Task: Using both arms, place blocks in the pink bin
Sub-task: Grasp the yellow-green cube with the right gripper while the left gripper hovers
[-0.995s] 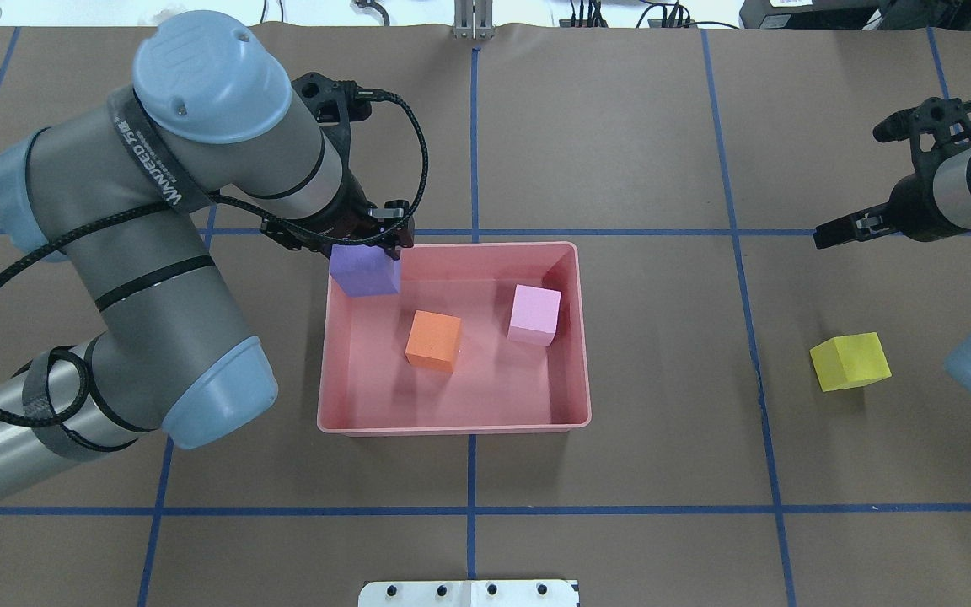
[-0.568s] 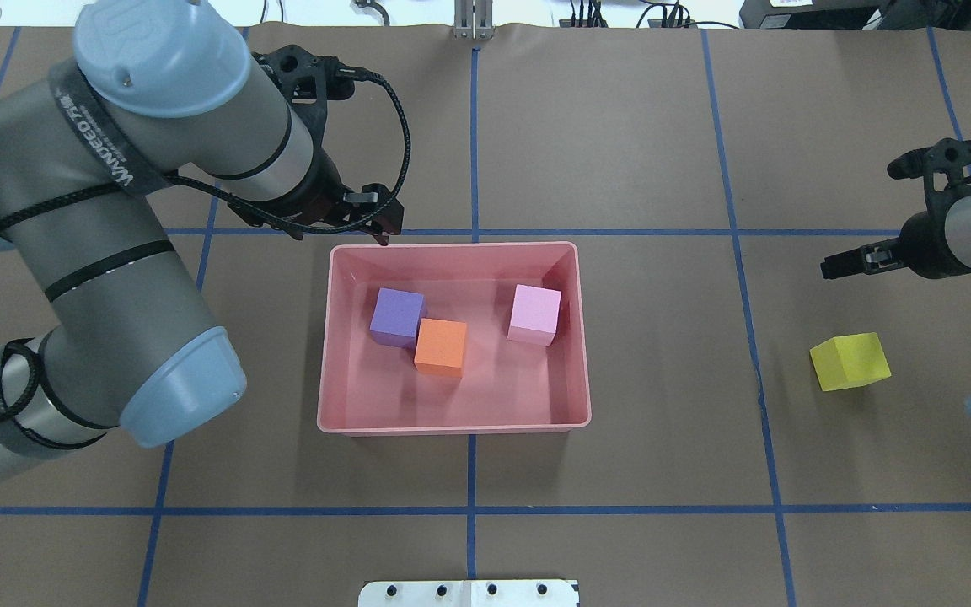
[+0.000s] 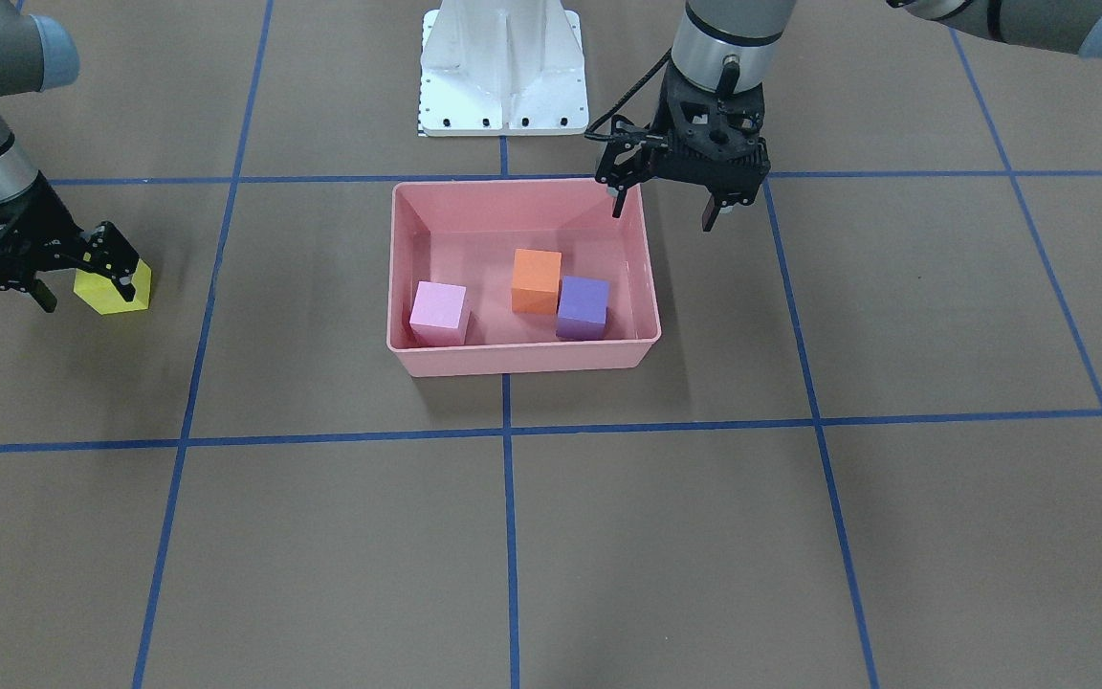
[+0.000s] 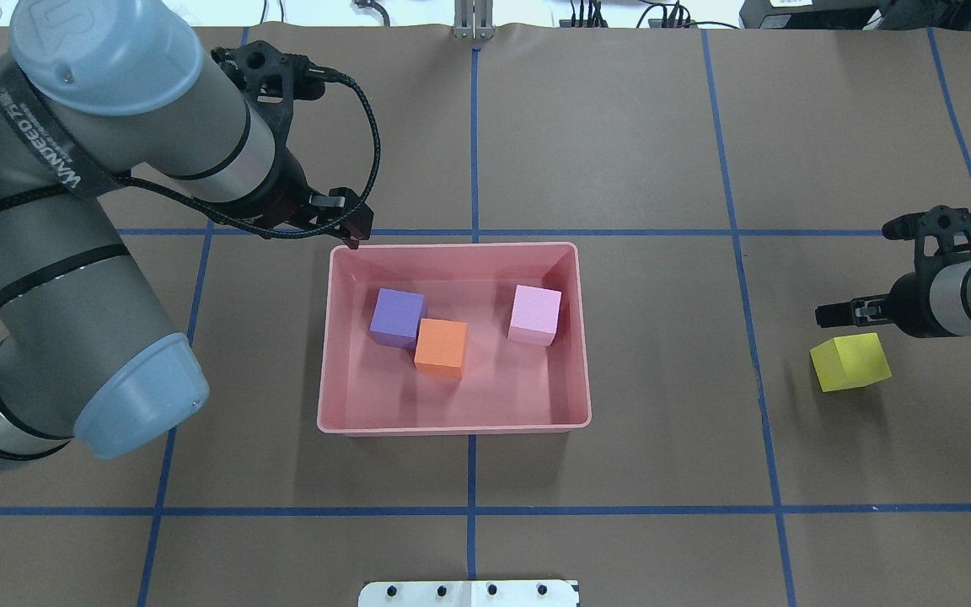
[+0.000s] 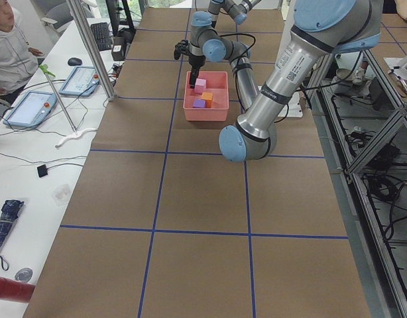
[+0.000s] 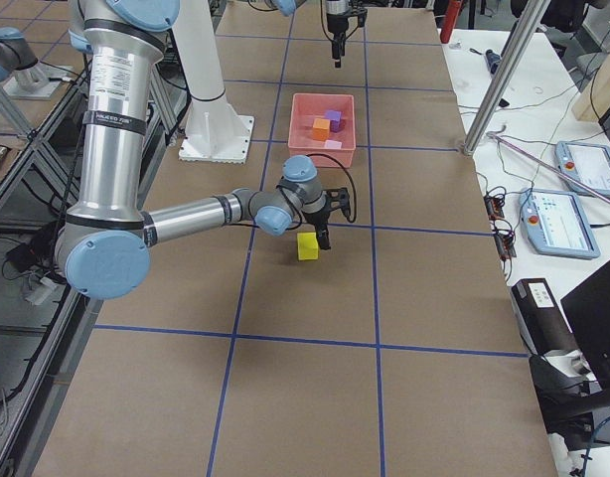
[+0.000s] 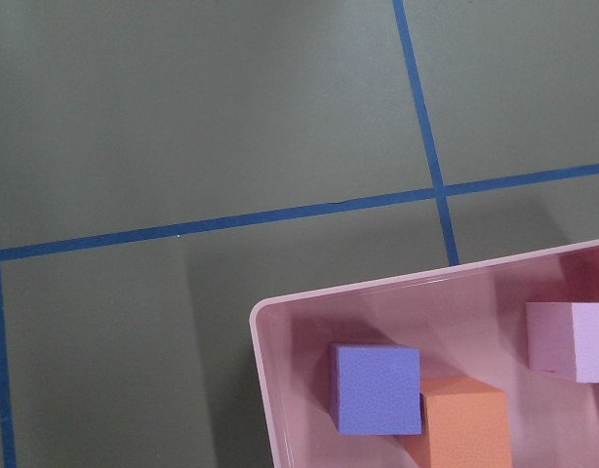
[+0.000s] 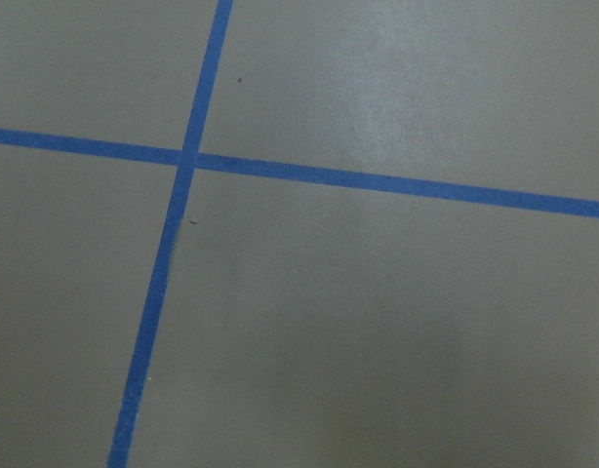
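cubes of matte foam are held in the shallow, slope-walled salmon-pink plastic bin (image 4: 452,427): the purple foam cube (image 4: 397,317) and orange foam cube (image 4: 441,346) are pressed together, and the pink-lilac foam cube (image 4: 533,314) is set apart towards the other end. the black two-finger left claw (image 3: 663,212) is held open and empty above the bin's corner nearest the purple one. the yellow foam cube (image 4: 850,361) is rested on the brown papered surface (image 4: 620,472), just beside the right claw (image 3: 85,290), whose jaws are spread with nothing gripped.

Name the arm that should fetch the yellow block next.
Right. The right arm has open jaws next to the yellow block; the left arm is at the pink bin, far from it.
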